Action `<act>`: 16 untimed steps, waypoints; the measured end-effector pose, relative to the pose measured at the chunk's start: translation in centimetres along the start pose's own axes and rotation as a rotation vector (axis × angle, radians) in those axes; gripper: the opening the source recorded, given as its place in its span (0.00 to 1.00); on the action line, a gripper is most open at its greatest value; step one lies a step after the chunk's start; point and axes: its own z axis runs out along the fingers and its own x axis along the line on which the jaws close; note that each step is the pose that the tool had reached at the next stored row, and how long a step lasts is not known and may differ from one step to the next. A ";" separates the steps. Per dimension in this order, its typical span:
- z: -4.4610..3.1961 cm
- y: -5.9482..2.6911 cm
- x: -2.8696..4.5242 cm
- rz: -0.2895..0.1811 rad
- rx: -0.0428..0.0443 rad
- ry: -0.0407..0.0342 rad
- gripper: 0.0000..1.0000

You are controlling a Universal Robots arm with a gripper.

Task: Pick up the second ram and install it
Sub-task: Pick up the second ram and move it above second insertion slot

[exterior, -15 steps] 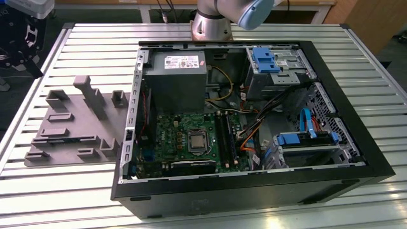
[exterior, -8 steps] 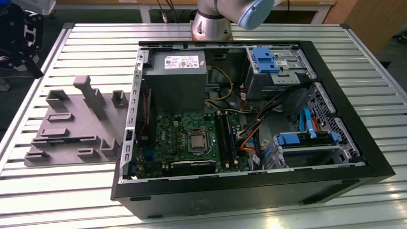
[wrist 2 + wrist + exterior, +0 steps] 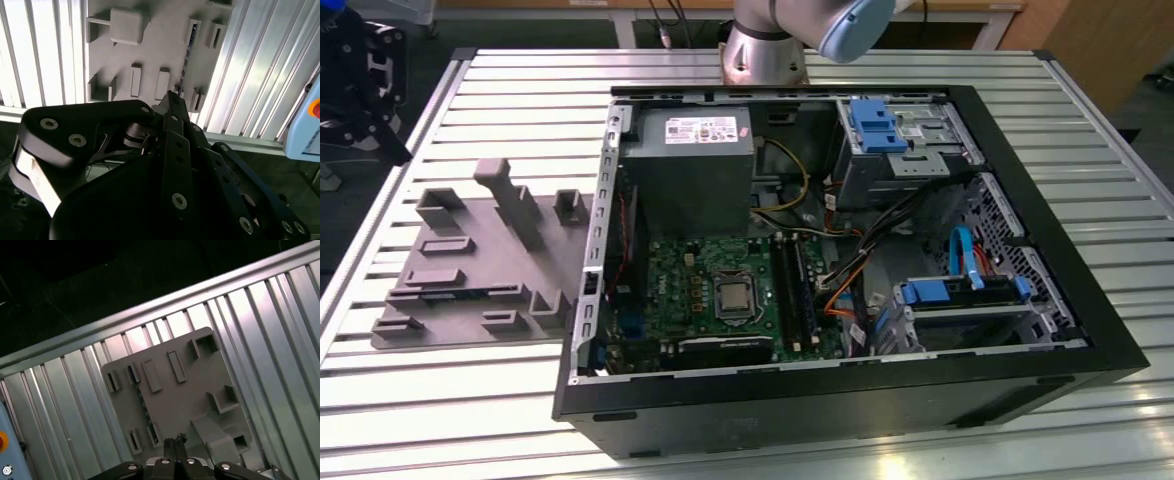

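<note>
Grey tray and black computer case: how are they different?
The tray is light grey; the case is black. The tray is low and flat with little blocks sticking up; the case is a deep open box full of parts. The tray is smaller than the case. Both lie side by side on the ribbed table.

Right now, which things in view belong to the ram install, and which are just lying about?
Job: hand, over the grey fixture; second ram, in that fixture; black motherboard slots; open computer case.
Lying about: power supply; blue drive brackets; slatted table.
</note>
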 end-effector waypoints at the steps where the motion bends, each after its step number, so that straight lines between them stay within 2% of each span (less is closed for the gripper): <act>1: 0.01 0.00 0.00 -0.015 0.0002 0.0005 0.11; 11: 0.16 0.00 0.00 -0.167 0.0026 0.0065 0.11; 16: 0.18 0.01 0.01 -0.179 0.0034 0.0088 0.11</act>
